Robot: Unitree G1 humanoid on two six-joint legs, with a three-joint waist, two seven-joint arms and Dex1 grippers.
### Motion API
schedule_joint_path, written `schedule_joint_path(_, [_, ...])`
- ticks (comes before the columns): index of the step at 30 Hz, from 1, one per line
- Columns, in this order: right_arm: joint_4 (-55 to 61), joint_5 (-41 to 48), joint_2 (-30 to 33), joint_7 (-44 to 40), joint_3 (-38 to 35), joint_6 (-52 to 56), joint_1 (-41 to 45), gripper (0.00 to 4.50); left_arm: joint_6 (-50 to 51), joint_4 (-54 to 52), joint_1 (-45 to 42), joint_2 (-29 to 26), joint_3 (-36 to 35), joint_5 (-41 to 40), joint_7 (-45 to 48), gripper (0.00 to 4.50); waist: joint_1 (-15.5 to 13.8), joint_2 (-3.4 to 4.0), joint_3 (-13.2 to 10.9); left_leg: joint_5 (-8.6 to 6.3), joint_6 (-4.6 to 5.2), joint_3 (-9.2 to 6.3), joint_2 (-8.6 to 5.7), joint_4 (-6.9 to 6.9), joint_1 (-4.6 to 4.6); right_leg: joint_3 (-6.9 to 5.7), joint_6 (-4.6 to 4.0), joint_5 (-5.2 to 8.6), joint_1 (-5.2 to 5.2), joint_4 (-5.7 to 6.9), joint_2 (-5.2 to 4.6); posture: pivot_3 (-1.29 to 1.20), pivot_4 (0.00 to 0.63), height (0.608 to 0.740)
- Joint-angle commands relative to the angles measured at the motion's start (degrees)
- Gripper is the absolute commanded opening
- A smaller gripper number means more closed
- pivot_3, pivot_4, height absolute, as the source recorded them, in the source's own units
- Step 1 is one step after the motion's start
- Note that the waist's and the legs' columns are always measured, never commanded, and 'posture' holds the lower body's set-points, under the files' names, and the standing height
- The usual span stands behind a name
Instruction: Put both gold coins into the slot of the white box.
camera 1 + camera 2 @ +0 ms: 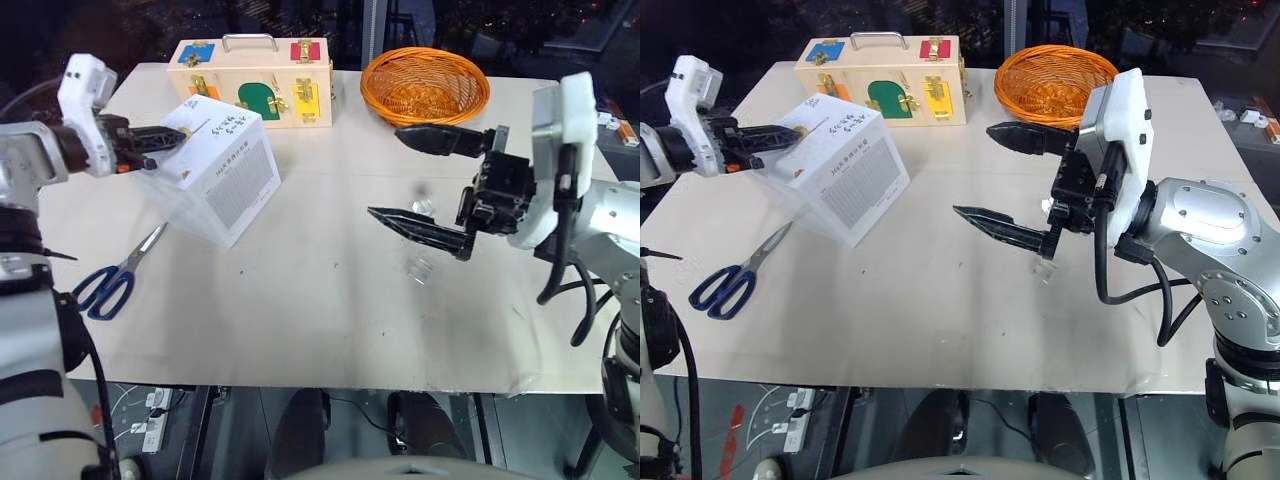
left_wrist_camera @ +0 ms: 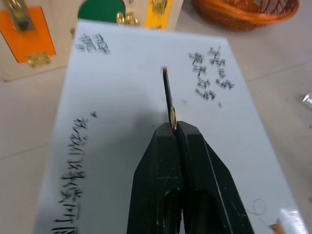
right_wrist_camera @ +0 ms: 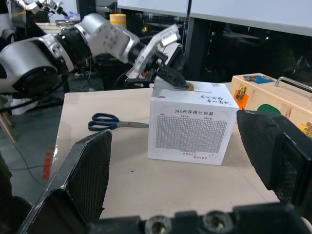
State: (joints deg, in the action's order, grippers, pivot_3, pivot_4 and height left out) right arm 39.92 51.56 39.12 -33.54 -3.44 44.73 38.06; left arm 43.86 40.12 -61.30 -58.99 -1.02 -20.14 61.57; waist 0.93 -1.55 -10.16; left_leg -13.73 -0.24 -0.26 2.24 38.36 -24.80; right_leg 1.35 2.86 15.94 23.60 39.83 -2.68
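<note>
Pinching thin gold coin [image 2: 172, 117], left gripper [image 2: 175, 127]

head eyes: you look down over the table [image 1: 330, 330] | left wrist: close above the white box [image 2: 146, 126] top | right wrist: level, facing that box's printed side

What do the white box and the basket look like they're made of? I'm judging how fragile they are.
The white box looks like glossy printed plastic: flat faces, crisp edges, printed text. The basket looks like woven wicker, orange, with visible interlaced strands; it could equally be plastic.
</note>
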Motion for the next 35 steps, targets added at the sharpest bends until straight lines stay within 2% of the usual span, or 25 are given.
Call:
schedule_joint_path(1, [1.5,0.87,0.85,0.54,-2.51,-0.8,0.0,4.48,-2.08,0.76,-0.76,-0.38,0.14,2.71,0.58,0.0,0.02,0.0,0.0,0.0,0.0,0.01,0.0,0.0,0.0,0.01,0.0,0.0,0.0,0.01,0.0,0.0,0.15,0.726])
schedule_joint_path(7, [1.42,1.21,1.96,0.14,-2.62,-1.17,-0.53,4.48,-2.93,-3.21,0.69,0.74,-1.89,2.3,1.37,0.0,-0.01,0.0,0.0,0.0,0.0,0.0,0.0,0.0,0.0,0.01,0.0,0.0,0.0,0.01,0.0,0.0,0.15,0.726])
schedule_joint_path(8, [1.43,1.38,2.12,0.09,-2.75,-1.18,-0.65,4.5,-2.69,-4.57,0.82,0.82,-3.03,1.63,1.05,0.55,-0.05,0.0,0.0,0.0,0.0,0.0,0.0,0.0,0.0,0.01,0.0,0.0,0.0,0.01,0.0,0.0,0.15,0.726])
schedule_joint_path(10, [1.42,1.58,2.42,-0.08,-3.04,-1.33,-1.02,4.5,-2.15,-7.34,0.88,1.08,-4.58,0.86,-0.05,1.24,-0.1,0.0,0.0,0.0,0.0,-0.02,0.0,0.02,-0.04,-0.01,0.0,0.0,0.0,0.0,-0.01,0.0,0.15,0.726])
schedule_joint_path(11, [1.44,1.6,2.55,-0.15,-3.13,-1.4,-1.17,4.5,-1.13,-9.14,0.4,1.37,-5.5,0.11,-0.85,1.86,-0.11,-0.01,0.0,0.0,0.0,-0.01,0.0,0.02,-0.04,0.0,0.0,0.0,0.0,-0.01,-0.01,0.0,0.15,0.726])
schedule_joint_path(13, [1.4,1.91,2.68,-0.14,-3.58,-1.56,-1.54,4.5,2.69,-14.92,-1.76,2.22,-7.9,-3.68,-0.52,2.71,-0.14,-0.05,-0.03,0.0,0.0,-0.03,0.0,0.03,-0.08,-0.02,0.0,0.0,0.0,-0.03,-0.01,0.0,0.15,0.726])
schedule_joint_path(17, [1.66,0.67,3.54,0.29,-4.87,-2.01,-3.87,4.5,10.72,-31.73,-0.61,5.19,-11.04,-13.6,0.57,2.71,-0.19,-0.11,-0.05,0.0,0.0,-0.09,0.0,0.05,-0.17,-0.08,0.0,0.0,0.0,-0.09,-0.06,0.0,0.15,0.726])
schedule_joint_path(19, [2.57,1.49,3.64,0.48,-6.45,-2.23,-7.61,4.5,15.2,-41.56,3.37,8.64,-12.77,-19.39,-1.81,2.71,-0.18,-0.08,-0.03,0.0,-0.01,-0.08,-0.02,0.05,-0.15,-0.04,0.01,0.0,-0.02,-0.12,-0.09,0.0,0.15,0.726])
schedule_joint_path(21, [3.72,1.16,3.96,0.28,-8.8,-3.18,-12.64,4.5,13.33,-51.56,10.99,10.3,-11.83,-20.5,-2.25,2.71,-0.06,0.07,0.05,0.0,-0.01,-0.12,-0.01,0.03,-0.05,0.05,0.01,0.0,-0.07,-0.08,-0.1,0.0,0.15,0.726])
schedule_joint_path(23, [4.41,0.66,4.75,0.09,-10.77,-3.62,-16.42,4.5,12.49,-56.36,15.54,12.31,-12.59,-21.88,-4.45,2.71,0.38,0.11,0.02,0.01,-0.01,-0.1,0.0,-0.04,0.13,0.23,0.01,0.01,-0.1,-0.03,-0.08,0.0,0.15,0.726])
schedule_joint_path(26, [6.68,-3.31,8.08,-2.36,-18.68,-3.4,-32.05,4.5,12.11,-64.97,28.49,17.77,-14.51,-24.08,-10.04,2.71,-0.03,0.12,0.05,0.0,-0.01,-0.1,0.04,0.05,0.1,0.14,0.0,0.0,-0.11,0.05,0.0,0.0,0.15,0.726])
schedule_joint_path(28, [7.63,-5.51,8.76,-4.23,-22.76,-4.47,-40.18,4.5,12.15,-67.69,34.78,19.05,-15.78,-24.68,-12.13,2.71,-0.09,0.1,0.04,0.0,0.0,-0.06,0.04,0.0,0.13,0.12,0.0,0.0,-0.18,-0.05,-0.01,0.0,0.15,0.726])
schedule_joint_path(32, [8.42,-10.8,6.78,-8.6,-31.2,-8.19,-56.91,4.5,5.46,-69.79,49.58,17.83,-17.69,-20.78,-11.37,2.71,-0.12,0.11,0.09,0.0,0.0,0.0,0.01,0.05,0.24,0.15,0.02,0.0,-0.26,-0.04,-0.01,0.0,0.15,0.726])
schedule_joint_path(35, [7.69,-13.64,4.57,-10.5,-34.34,-11.67,-64.1,4.5,2.03,-70.05,57.62,16.75,-18.91,-19.53,-10.13,2.71,-0.27,0.13,0.1,-0.01,0.0,0.03,0.02,0.0,0.68,0.1,0.01,0.02,-0.7,-0.09,0.0,0.0,0.15,0.726])
